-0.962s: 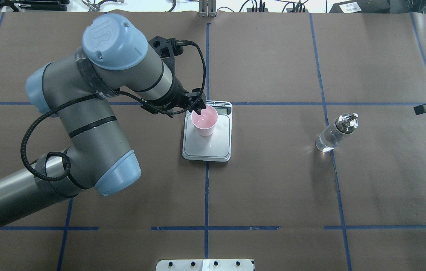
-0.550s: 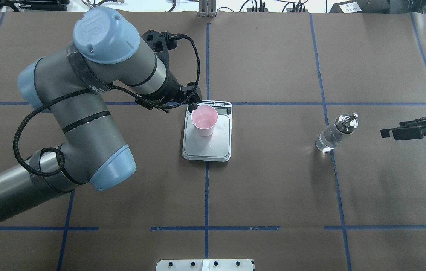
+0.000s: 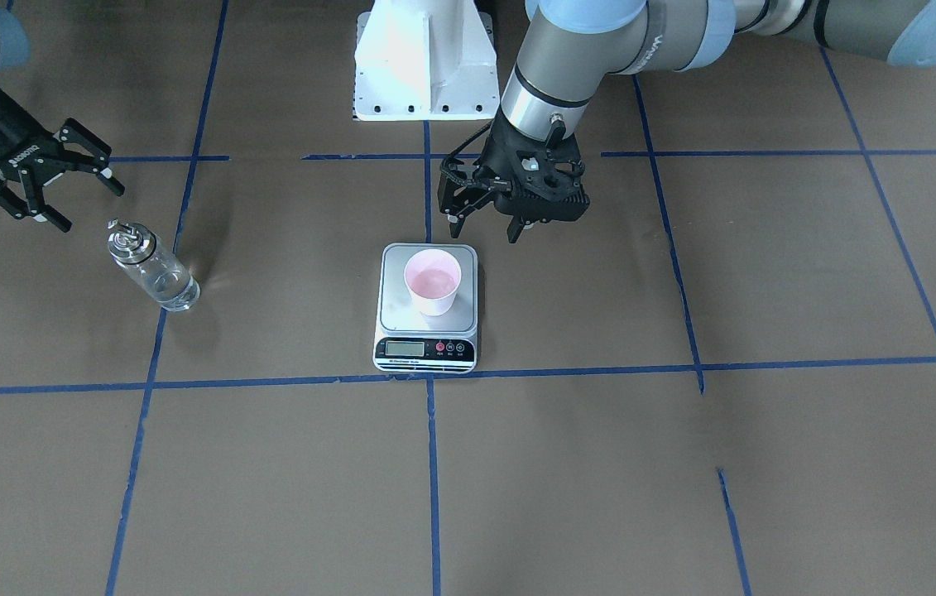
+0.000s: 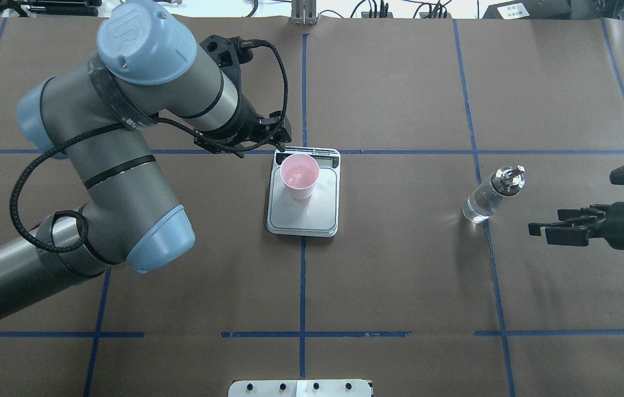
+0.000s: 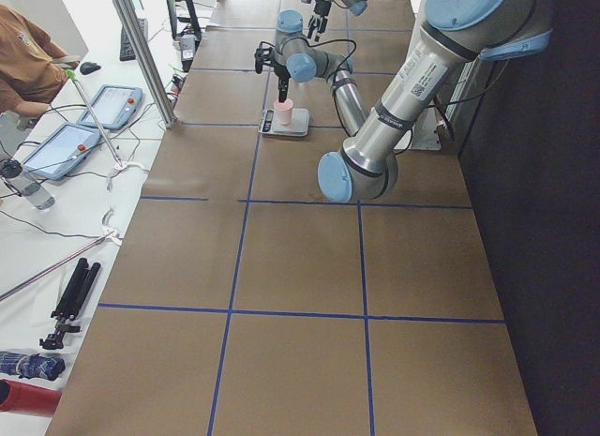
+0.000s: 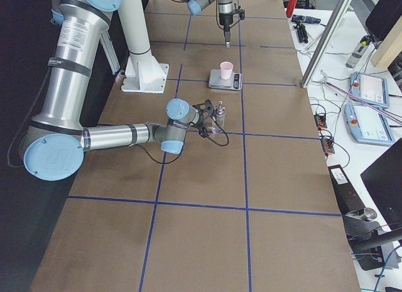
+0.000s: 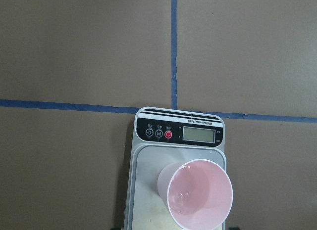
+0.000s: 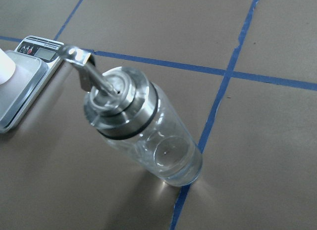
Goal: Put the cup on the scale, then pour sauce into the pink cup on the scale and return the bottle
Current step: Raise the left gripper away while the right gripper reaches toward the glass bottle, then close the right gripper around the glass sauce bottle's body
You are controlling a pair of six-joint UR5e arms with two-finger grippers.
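Staging for pour: cup (image 4: 299, 176) upright on scale (image 4: 323, 218), toward display end, so step 1 looks done. My L gripper (image 3: 484, 229) is spread, empty, raised clear of cup rim. My R gripper (image 3: 87, 205) is spread, near bottle (image 4: 485, 201), no contact. Bottle upright on tape line, well apart from scale. Left: grab, pour, return. Bare paper all round bottle; L arm near scale and R gripper near bottle are the only crowding.

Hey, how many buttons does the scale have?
3, in a row on the scale's black panel beside the display: two dark buttons, then a red button nearest the display.
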